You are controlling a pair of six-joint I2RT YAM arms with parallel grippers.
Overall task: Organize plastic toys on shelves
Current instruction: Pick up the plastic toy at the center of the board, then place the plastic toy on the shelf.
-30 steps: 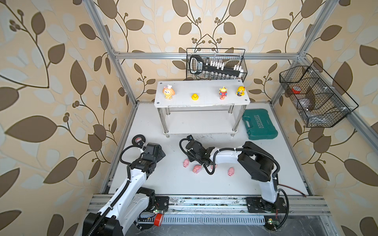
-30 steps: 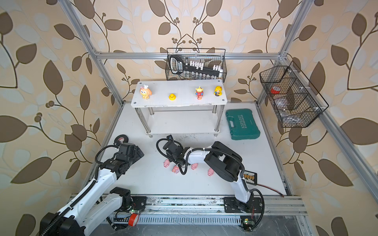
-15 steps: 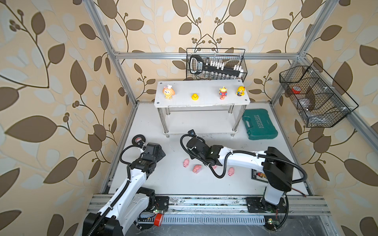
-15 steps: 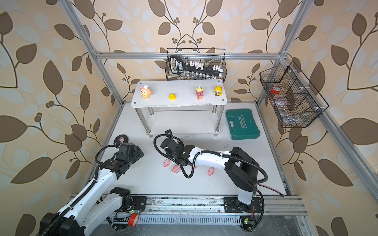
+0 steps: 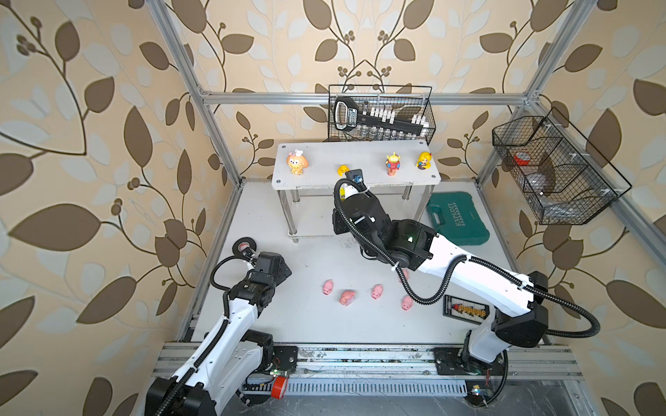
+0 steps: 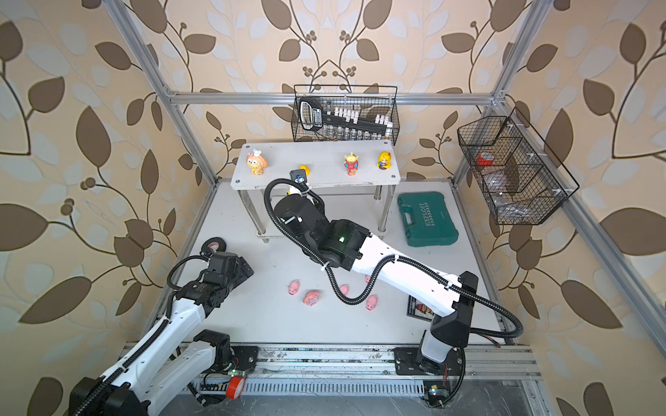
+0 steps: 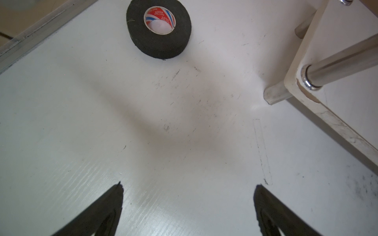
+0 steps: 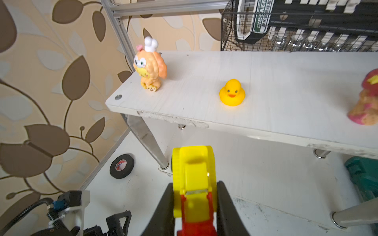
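Worktop (image 5: 306, 324): piglets (image 5: 328, 287) loose.
Right claw (image 8: 195, 187): clamped on toy car (image 8: 192, 169), facing shelves (image 8: 276, 85).
Left claw (image 7: 189, 185): apart, empty.
Next: raise car onto top board.

A yellow-and-red toy vehicle (image 8: 194, 163) is clamped in the right gripper (image 8: 194, 185), just short of the white rack (image 8: 286, 77). On its top board, a duck (image 8: 232, 93) (upright, facing the gripper) stands ahead; pink piglets (image 5: 347, 297) lie well behind.

The right gripper (image 8: 194, 185), now clamped on the vehicle (image 8: 192, 163), lifts away from the piglets (image 5: 346, 297) behind it, up to the shelf (image 8: 266, 81) ahead.
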